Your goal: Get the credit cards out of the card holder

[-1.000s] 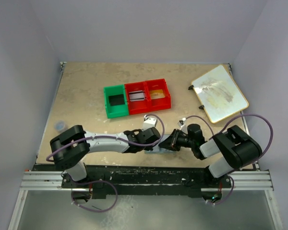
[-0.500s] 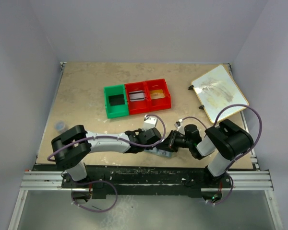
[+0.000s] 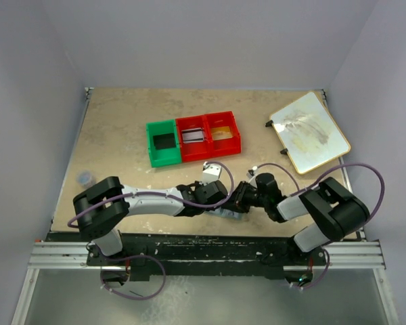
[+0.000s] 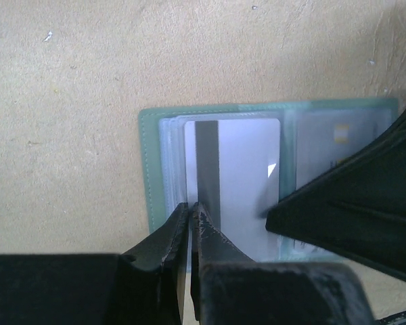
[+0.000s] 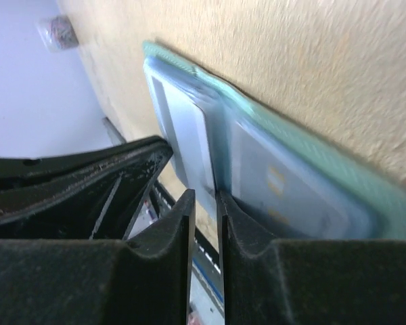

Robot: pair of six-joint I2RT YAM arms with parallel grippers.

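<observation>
The card holder (image 3: 223, 211) lies open near the table's front edge, its green rim (image 4: 145, 169) facing the left wrist camera. A pale credit card (image 4: 247, 183) with a dark stripe sits in its left pocket. A second credit card (image 4: 325, 139), with a chip, is in the right pocket. My left gripper (image 4: 191, 206) is shut, its tips resting on the holder's left half. My right gripper (image 5: 204, 196) stands at the holder's middle fold with a narrow gap between its jaws, and nothing shows in that gap. The striped card (image 5: 186, 135) ends just beyond its tips.
A green bin (image 3: 164, 143) and two red bins (image 3: 223, 132) stand in a row at mid-table, with a flat grey item in the middle one (image 3: 194, 135). A cream board (image 3: 309, 132) lies at the back right. The two grippers almost touch over the holder.
The right arm's elbow swung inward and back out while its gripper stayed at the holder's right side. The left arm has not moved, but the holder has shifted and turned slightly.
</observation>
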